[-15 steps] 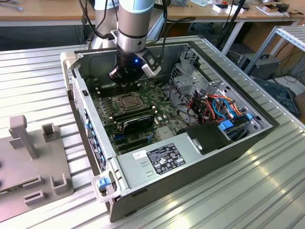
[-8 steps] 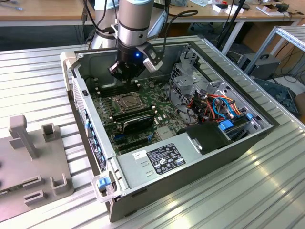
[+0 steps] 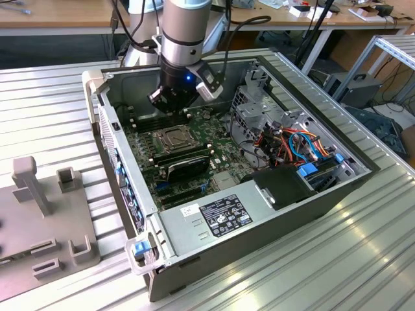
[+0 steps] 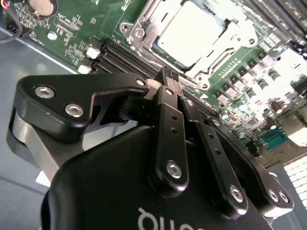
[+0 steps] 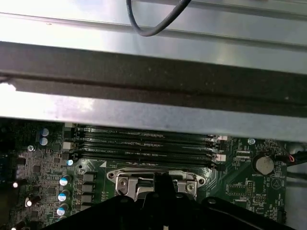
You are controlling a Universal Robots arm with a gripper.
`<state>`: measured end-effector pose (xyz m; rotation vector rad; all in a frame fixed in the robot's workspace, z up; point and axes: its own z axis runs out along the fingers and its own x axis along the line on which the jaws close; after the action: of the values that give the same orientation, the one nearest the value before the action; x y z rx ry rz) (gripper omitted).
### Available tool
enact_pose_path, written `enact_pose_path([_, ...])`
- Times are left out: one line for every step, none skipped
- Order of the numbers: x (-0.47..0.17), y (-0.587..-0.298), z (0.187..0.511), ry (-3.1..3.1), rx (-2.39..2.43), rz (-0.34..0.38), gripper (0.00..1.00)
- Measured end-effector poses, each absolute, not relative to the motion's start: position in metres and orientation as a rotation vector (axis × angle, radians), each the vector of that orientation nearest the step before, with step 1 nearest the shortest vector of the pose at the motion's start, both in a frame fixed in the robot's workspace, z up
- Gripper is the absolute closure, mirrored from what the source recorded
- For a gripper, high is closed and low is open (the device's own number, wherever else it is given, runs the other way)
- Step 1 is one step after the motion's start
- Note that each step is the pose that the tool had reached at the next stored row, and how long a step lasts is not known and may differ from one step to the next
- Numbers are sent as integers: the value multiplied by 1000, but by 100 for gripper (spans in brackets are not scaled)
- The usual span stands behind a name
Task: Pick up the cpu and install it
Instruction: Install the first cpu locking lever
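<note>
The cpu [image 4: 192, 31] is a flat silver-grey square lying inside the metal socket frame [image 4: 144, 21] on the green motherboard [image 4: 76, 28]. My gripper [image 4: 169, 79] hangs just above the board beside the socket, between it and the memory slots. Its two black fingers [image 4: 165, 115] are pressed together, shut, with nothing visible between them. In the exterior view the gripper [image 3: 170, 109] sits low inside the open computer case, directly behind the socket frame [image 3: 170, 137]. The first wrist view has the socket frame [image 5: 156, 182] partly hidden behind the gripper's black body.
The case's metal wall [image 5: 153, 115] stands close behind the gripper, with a black cable [image 5: 153, 24] looping above it. Empty memory slots [image 5: 144, 143] lie between wall and socket. A drive cage [image 3: 259, 110], coloured wires [image 3: 298, 142] and the power supply [image 3: 220, 217] crowd the exterior view's right.
</note>
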<state>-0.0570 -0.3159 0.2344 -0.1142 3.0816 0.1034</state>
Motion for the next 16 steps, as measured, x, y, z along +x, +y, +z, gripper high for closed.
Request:
enact_pose_path([-57,-318,234,3082,-114,103,89])
enact_pose_path([-58,-321,234,3082,-114,103,89])
enact_pose_path([-58,-323,234,3082,-114,101,89])
enact_pose_path([-58,-323,234,3082,-114,99,89])
enact_pose_path([-58,-324,234,3082,-112,93,89])
enact_pose_path([-58,-324,234,3083,-111,85,89])
enact_pose_path([-58,-325,234,3083,-108,71,89])
enact_pose_path([-58,-325,234,3087,-99,32,89])
enact_pose_path([-58,-326,234,3089,-94,7,89])
enact_pose_path([-58,-326,234,3091,-90,-7,89])
enact_pose_path([-58,-326,234,3092,-85,-23,89])
enact_pose_path([-58,-326,234,3093,-69,-52,89])
enact_pose_path([-58,-326,234,3093,-52,-79,89])
enact_pose_path([-58,-326,234,3093,-50,-89,89])
enact_pose_path([-58,-326,234,3093,-50,-90,89])
enact_pose_path([-58,-326,234,3093,-50,-90,89])
